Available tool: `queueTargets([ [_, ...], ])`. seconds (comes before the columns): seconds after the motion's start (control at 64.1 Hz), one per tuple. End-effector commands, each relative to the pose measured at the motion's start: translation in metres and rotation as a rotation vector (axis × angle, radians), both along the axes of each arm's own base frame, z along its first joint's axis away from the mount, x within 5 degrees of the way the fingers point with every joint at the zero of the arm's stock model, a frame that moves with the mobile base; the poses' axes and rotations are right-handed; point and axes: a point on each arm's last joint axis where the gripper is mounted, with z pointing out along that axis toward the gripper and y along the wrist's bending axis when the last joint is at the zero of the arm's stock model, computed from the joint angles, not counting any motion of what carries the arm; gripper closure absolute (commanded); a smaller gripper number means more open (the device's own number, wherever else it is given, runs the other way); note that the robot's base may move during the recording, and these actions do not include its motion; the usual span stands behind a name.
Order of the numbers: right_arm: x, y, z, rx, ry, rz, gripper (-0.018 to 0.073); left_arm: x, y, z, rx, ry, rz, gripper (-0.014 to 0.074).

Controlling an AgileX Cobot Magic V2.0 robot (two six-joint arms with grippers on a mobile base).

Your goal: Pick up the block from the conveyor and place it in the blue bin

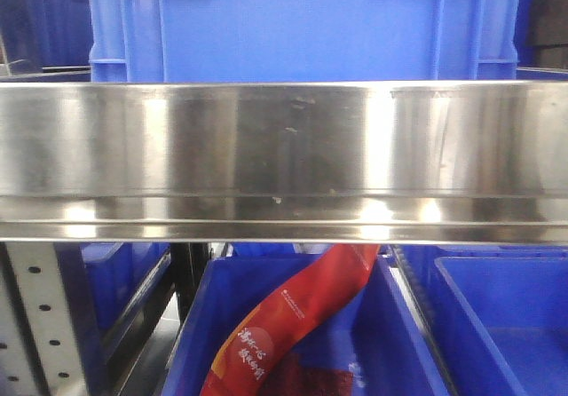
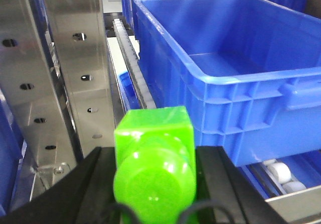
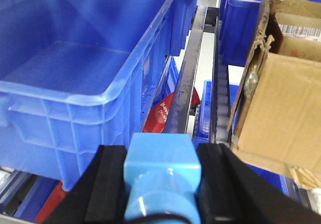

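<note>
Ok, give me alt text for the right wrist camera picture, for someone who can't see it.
A light blue block sits clamped between two black jaws at the bottom centre. Beyond it on the left stands a large empty blue bin, on the right a torn cardboard box, with a red packet lower down between them.
</note>
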Motion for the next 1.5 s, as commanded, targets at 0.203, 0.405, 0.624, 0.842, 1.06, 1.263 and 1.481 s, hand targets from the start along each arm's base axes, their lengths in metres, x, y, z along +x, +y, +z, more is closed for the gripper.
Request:
queueTargets([
  [0.203,-0.001,-0.0015,0.0048,-0.007,-0.034,-0.007,0.0715,-0.0016,-0.0006,0.0025,-0.02,-0.021,-0.005,0.0707],
  [0.405,-0.001,-0.0015,0.0048,-0.007,-0.034,-0.007,0.0715,-0.0016,-0.0006,0.0025,-0.02,-0.021,-0.005,0.0707],
  [0.624,-0.001,-0.0015,0.0048,-0.007,-0.034,-0.007,0.0715,-0.0016,-0.0006,0.0025,-0.02,-0.021,-0.005,0.0707],
  [0.842,-0.001,-0.0015,0.0048,-0.007,-0.034,-0.007,0.0715,-0.0016,-0.0006,0.0025,-0.02,-0.021,-0.005,0.0707],
  [1.06,-0.001,-0.0015,0.0048,-0.007,-0.034,-0.007,0.0715,-0.0014,-0.0007,0.0034,-0.023,-0.032,-0.005,0.0707],
  [1.263,-0.001,-0.0015,0.0048,-0.007,-0.034,-0.007,0.0715,-0.0004,-0.0009,0.0069,-0.032,-0.07,-0.005,0.0707],
  [1.481,-0.0015,-0.0014,0.0048,-0.006,-0.028,-0.007,0.0715,0.0004,-0.001,0.0101,-0.041,-0.105,-0.005,0.0707],
])
